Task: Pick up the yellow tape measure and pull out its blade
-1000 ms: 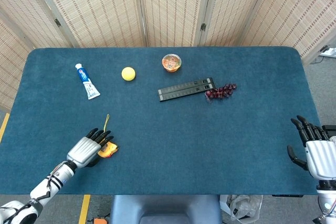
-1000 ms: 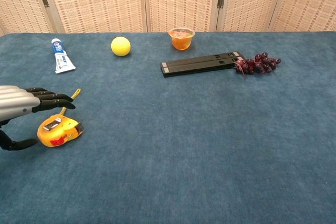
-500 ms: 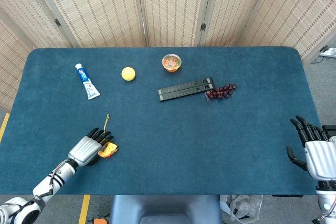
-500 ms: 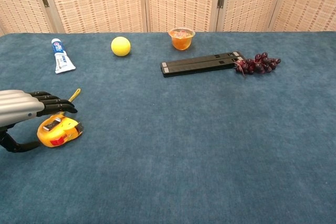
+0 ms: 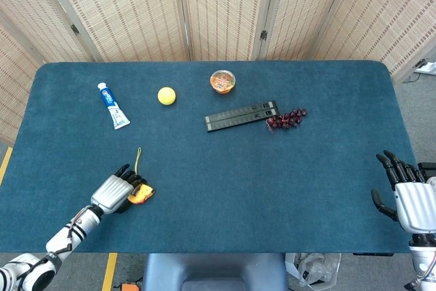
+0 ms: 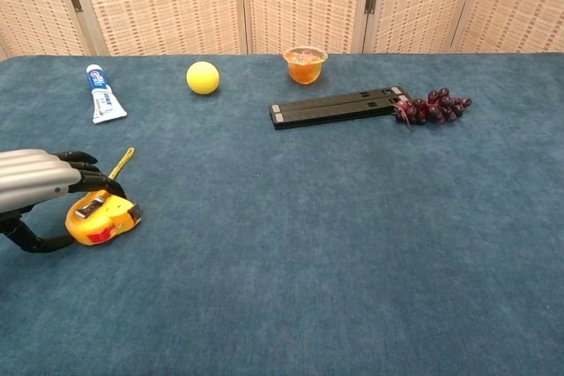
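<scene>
Chest view: left hand (image 6: 40,184) curled over yellow tape measure (image 6: 101,219) on bench (image 6: 308,217), apparently gripping for lift; contact unclear.

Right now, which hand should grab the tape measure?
Left. The left hand is already curled over the yellow tape measure at the table's near left. The right hand hangs open off the far right edge, the whole table width away.
</scene>
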